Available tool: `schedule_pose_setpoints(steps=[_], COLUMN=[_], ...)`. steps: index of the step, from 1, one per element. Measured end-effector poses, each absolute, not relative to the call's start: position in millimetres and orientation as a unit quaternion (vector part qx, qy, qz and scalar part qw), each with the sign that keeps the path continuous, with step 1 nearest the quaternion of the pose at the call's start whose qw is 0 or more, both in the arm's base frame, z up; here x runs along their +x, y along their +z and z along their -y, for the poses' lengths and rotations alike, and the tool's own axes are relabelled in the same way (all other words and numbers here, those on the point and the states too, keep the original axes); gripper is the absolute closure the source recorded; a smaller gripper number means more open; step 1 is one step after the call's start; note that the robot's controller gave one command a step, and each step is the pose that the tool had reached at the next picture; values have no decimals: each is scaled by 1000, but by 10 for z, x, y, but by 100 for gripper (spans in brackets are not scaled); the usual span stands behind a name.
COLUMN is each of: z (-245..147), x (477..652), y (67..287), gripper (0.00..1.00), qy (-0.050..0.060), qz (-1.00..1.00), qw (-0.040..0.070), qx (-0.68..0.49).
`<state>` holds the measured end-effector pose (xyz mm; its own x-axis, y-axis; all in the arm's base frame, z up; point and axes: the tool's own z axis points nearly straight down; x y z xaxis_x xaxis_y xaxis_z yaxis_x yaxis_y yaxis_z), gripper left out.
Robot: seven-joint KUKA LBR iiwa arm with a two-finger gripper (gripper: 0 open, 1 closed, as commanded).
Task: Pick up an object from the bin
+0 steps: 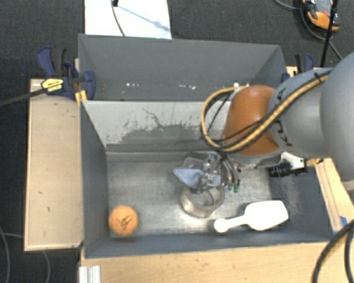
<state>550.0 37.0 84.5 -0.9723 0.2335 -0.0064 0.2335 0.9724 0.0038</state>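
A: Where is the gripper [215, 178]?
B: Low over the middle of the bin [94, 175], right at a pale blue crumpled piece [186, 174] and a clear rounded cup [199, 204]. Whether it is open or closed, I cannot tell
A: How would those handle?
B: The blue one looks soft and light, so pinch a fold. The cup seems slippery, maybe brittle; take its rim

Grey bin [147, 187]: orange ball [123, 220], white paddle [255, 216]

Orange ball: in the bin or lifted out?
In the bin: the orange ball rests on the floor at its lower-left corner, apart from the pincer.
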Motion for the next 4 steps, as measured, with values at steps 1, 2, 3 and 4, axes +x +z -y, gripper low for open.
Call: schedule_pose_setpoints(steps=[1,2,3,4], z=[-370,-370,-367,-364], x=[5500,5498,5486,5469], y=[845,859,906,1026], gripper=[100,100,100,100], qy=[1,1,1,0], qz=[-993,-993,-993,-993], qw=[3,3,1,-3], qx=[118,117,117,116])
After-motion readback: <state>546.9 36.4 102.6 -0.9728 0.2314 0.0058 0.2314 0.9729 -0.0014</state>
